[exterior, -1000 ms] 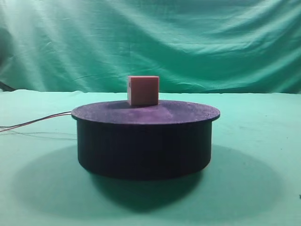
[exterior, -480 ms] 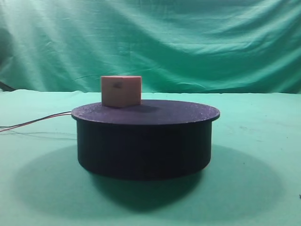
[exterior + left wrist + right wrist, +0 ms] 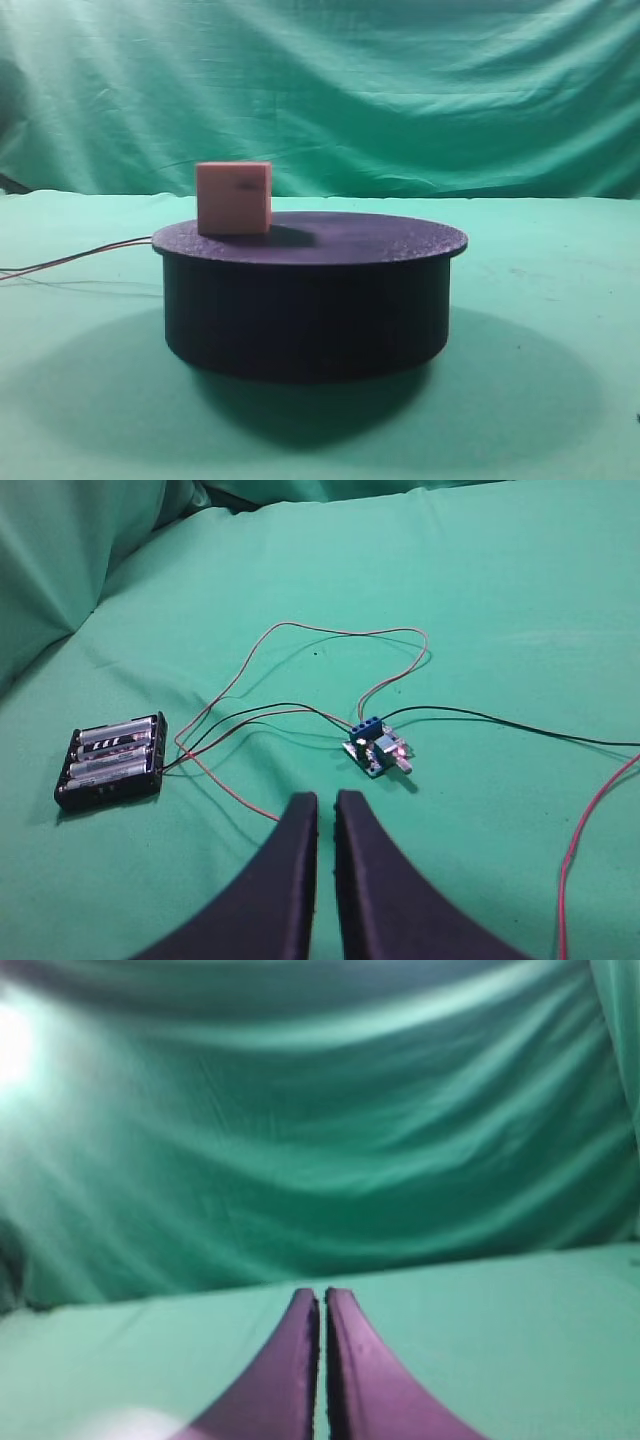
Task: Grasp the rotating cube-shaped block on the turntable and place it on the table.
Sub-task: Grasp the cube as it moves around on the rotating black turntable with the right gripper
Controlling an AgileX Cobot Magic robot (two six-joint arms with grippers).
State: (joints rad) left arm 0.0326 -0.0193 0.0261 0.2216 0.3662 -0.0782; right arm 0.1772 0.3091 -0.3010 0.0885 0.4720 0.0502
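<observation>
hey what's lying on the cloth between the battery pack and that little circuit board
In the left wrist view, only thin red and black wires cross the green cloth between the battery pack and the circuit board. Nothing else sits there.

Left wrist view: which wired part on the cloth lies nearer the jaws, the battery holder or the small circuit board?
The small circuit board, just beyond the jaws; the battery holder lies far left.

Matte cube-shaped block (image 3: pixel 234 198); speckled rough turntable (image 3: pixel 308 290) top; wrinkled cloth table (image 3: pixel 540 300).
</observation>
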